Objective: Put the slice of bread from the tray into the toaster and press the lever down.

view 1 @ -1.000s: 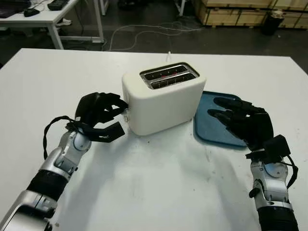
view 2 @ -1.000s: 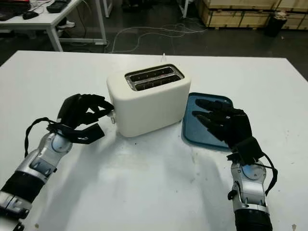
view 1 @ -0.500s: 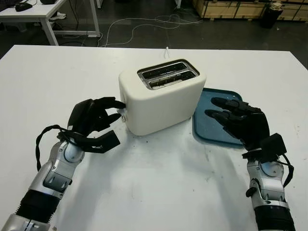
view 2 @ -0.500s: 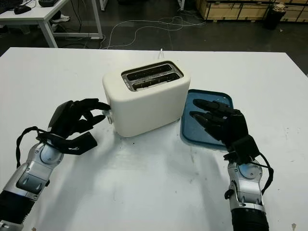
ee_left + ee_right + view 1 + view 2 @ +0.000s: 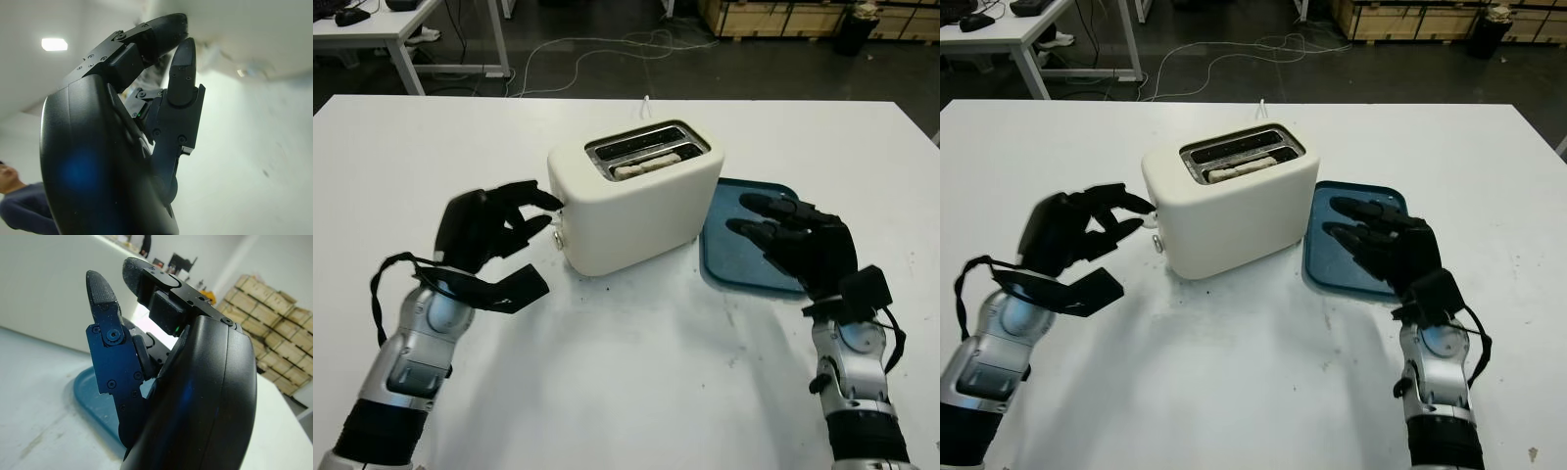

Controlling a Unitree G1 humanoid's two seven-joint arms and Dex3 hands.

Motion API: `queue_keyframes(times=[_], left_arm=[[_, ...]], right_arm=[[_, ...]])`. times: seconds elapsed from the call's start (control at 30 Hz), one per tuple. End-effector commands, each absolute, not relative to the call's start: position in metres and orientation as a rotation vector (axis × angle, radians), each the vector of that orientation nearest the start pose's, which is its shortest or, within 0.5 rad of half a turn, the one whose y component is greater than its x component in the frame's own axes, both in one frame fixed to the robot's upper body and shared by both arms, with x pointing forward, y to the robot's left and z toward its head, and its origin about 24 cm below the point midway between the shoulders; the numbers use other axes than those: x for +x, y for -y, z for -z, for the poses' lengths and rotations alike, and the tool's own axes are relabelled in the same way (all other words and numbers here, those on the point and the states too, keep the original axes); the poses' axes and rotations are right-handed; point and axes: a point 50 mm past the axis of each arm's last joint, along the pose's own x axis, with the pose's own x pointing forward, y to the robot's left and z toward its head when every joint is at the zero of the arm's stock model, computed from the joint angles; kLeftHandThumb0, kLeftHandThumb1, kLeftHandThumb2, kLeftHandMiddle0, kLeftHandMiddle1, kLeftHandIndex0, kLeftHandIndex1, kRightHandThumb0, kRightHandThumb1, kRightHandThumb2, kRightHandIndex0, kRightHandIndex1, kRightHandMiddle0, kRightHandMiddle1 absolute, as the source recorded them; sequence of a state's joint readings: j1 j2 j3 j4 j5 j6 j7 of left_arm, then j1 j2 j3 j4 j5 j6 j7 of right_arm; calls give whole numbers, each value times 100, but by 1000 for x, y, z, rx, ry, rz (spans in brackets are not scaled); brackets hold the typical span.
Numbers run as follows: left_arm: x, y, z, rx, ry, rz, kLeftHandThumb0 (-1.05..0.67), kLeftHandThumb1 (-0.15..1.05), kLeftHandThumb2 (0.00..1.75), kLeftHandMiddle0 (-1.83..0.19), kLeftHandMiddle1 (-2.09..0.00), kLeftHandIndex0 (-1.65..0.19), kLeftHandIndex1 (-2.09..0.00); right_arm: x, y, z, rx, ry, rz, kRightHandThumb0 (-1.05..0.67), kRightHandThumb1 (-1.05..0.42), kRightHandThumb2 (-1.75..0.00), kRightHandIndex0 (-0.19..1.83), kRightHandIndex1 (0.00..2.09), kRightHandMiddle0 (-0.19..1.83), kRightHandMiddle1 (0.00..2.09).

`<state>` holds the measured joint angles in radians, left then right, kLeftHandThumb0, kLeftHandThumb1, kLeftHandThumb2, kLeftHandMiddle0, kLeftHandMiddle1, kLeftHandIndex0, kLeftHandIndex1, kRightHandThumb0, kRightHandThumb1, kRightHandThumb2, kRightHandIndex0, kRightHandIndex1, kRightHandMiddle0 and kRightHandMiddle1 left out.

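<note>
Left robot hand (image 5: 494, 230) sits at the toaster's lever end, holding nothing, its fingertips (image 5: 546, 200) reaching toward the small lever (image 5: 557, 233) on that narrow end face. Whether a fingertip actually touches the lever or the casing I cannot tell; they are at least just beside it. This hand is clearly the nearer one to the lever, which lies directly ahead of its fingers and slightly below the uppermost one.

The white toaster (image 5: 636, 206) stands on the white table (image 5: 636, 392), turned at a slant so its long axis runs from the lever end, on the robot's left and nearer, to the far end on the right and farther back. The two slots follow that same line. The slice of bread (image 5: 651, 164) is in the nearer slot, lying lengthwise along it, with its top edge showing at the slot's mouth. Since the bread stands this high, I judge the lever, already pressed down before, is now coming back up. Any press would need to travel straight down the end face.

Right robot hand (image 5: 798, 245) hovers open over the blue tray (image 5: 729, 264), which lies just beside the toaster's far end and carries no bread. Its fingers point toward the toaster, toward the lever side.
</note>
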<state>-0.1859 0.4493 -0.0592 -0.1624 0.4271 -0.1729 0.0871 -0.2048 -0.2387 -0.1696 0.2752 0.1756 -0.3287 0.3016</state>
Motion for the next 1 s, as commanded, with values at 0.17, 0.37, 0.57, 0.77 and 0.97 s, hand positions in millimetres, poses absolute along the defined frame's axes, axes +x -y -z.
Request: queue_keyframes(times=[0.17,0.37,0.57,0.77,0.97], left_arm=[[269,-191,-156,878,565,-1,-29,92,12,-82,-138,-86,-89],[274,-193,-162,958,567,55,-28,92,12,-88,-130,-87,-88],[280,-199,-186,1136,536,137,-33,92,14,-87,-140,-89,-80],[293,-200,-204,1263,538,213,-37,91,3,-95,-129,-103,-66],[307,-200,-214,1394,553,253,-43,85,0,-107,-107,-125,-28]], right_arm=[[290,217,-85,-143,333,-143,-45,-84,0,112,2,101,1],[288,217,-81,-124,310,-151,-46,-84,0,111,1,101,1],[287,218,-79,-121,303,-151,-45,-84,0,111,1,102,0],[286,217,-78,-119,293,-149,-45,-84,0,112,1,103,0],[285,216,-79,-106,298,-152,-44,-84,0,112,1,103,0]])
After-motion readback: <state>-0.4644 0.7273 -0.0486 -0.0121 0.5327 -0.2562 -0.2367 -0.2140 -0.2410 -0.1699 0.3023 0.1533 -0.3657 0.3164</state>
